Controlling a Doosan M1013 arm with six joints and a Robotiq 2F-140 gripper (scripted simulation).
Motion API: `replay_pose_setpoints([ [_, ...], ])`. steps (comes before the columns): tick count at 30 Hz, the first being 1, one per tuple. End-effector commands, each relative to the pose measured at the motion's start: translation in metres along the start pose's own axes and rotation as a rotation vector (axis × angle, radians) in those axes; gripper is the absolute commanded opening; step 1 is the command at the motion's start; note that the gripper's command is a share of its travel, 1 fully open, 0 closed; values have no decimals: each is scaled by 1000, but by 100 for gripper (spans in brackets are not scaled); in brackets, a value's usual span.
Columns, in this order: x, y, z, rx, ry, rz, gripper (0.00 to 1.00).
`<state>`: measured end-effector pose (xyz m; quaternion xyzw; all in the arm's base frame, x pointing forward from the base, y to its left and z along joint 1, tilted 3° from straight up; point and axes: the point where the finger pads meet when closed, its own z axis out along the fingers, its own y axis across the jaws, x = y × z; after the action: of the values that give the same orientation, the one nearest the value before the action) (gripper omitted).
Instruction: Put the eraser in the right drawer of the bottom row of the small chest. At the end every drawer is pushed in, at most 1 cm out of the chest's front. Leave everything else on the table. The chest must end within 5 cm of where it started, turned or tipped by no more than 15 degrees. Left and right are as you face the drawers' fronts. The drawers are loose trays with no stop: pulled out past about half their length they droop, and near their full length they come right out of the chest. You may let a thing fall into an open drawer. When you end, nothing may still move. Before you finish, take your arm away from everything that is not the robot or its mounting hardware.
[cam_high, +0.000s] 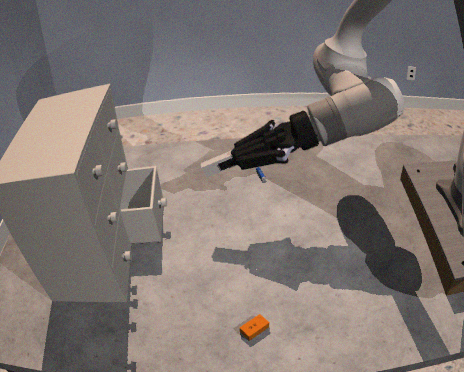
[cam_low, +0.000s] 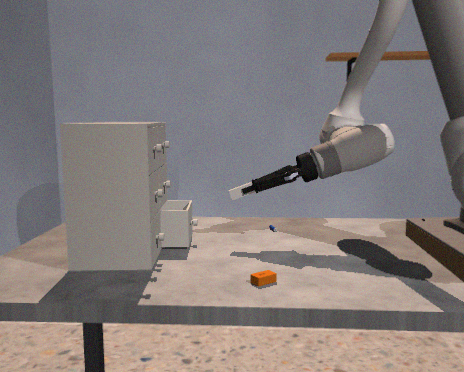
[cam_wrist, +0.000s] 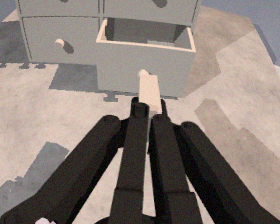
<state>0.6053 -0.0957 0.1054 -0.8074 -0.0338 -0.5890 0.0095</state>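
Observation:
The orange eraser (cam_high: 254, 326) lies flat on the table near its front edge, far from the chest; it also shows in the exterior view (cam_low: 263, 278). The beige chest (cam_high: 65, 190) stands at the left, and it also shows in the exterior view (cam_low: 112, 195). Its bottom right drawer (cam_high: 142, 205) is pulled out and looks empty (cam_wrist: 146, 53). My gripper (cam_high: 225, 164) is shut on nothing. It hangs well above the table, pointing at the open drawer (cam_low: 177, 222). Its pale fingertips (cam_wrist: 148, 87) are pressed together, and the exterior view shows the gripper (cam_low: 236, 192) to the right of the chest.
A small blue pen (cam_high: 260, 174) lies on the table under the gripper, toward the back. The arm's brown base plinth (cam_high: 435, 225) stands at the right edge. The other drawers look pushed in.

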Motion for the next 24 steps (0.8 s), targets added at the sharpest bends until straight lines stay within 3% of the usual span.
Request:
replay_pose_setpoints([
  [1, -5, 0, 7, 0, 1, 0, 0],
  [14, -46, 0, 63, 0, 1, 0, 0],
  [24, -52, 0, 71, 0, 1, 0, 0],
])
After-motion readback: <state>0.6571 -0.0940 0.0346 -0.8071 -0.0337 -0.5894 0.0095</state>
